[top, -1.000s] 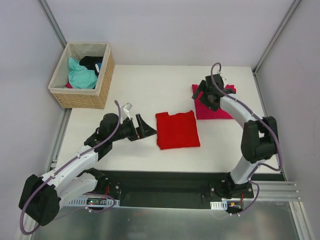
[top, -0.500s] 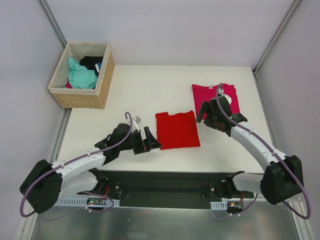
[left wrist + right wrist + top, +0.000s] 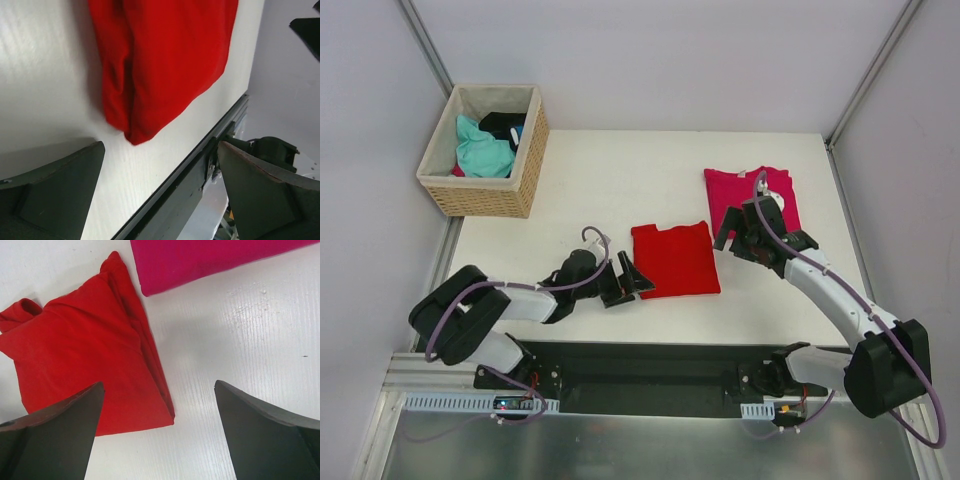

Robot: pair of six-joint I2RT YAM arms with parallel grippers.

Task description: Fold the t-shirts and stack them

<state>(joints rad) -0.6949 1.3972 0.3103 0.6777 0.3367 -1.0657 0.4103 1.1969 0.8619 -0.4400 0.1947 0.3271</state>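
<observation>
A folded bright red t-shirt [image 3: 674,260] lies flat at the table's middle front; it also shows in the left wrist view [image 3: 165,55] and the right wrist view [image 3: 85,360]. A folded magenta-pink t-shirt [image 3: 740,190] lies at the back right, its edge showing in the right wrist view [image 3: 210,260]. My left gripper [image 3: 628,283] is open and empty, low at the red shirt's near left corner. My right gripper [image 3: 740,232] is open and empty, over the table between the two shirts, covering part of the pink one.
A woven wicker basket [image 3: 528,150] with teal and black cloth inside stands at the back left. The table's black front rail [image 3: 650,360] runs just in front of the left gripper. Grey walls close in both sides.
My left gripper has moved down and right to the red shirt's near left corner. My right arm has swung from over the pink shirt to its near left edge, then held still.
</observation>
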